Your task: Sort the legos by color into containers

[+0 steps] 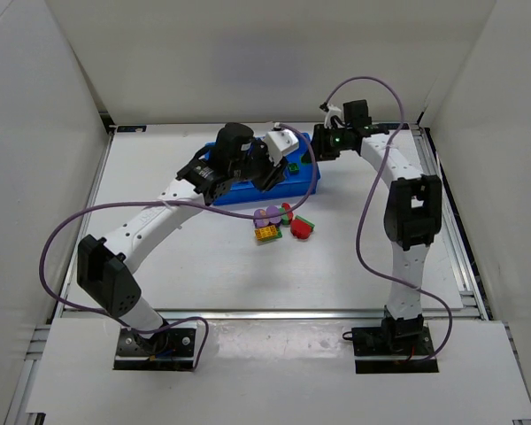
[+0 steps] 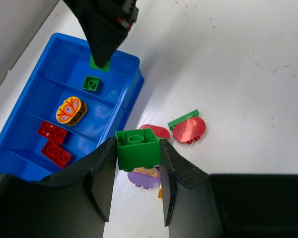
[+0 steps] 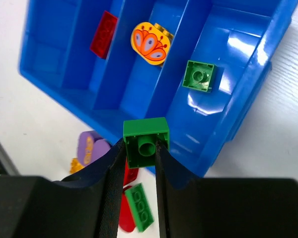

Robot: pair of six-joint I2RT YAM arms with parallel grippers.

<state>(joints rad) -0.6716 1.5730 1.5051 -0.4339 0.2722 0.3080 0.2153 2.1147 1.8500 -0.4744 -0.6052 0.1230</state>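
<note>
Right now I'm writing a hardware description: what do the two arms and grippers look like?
The left arm and right arm have white links, black joint housings and a looping purple cable each. A green light glows on the right wrist. The left gripper and right gripper have black, wedge-shaped fingers.

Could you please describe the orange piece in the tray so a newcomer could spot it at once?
Find the blue tray on the white table. Its compartment between the green brick and the red bricks holds one orange oval piece. Unlike its plain, studded neighbours, it is rounded with a painted petal pattern.
</note>
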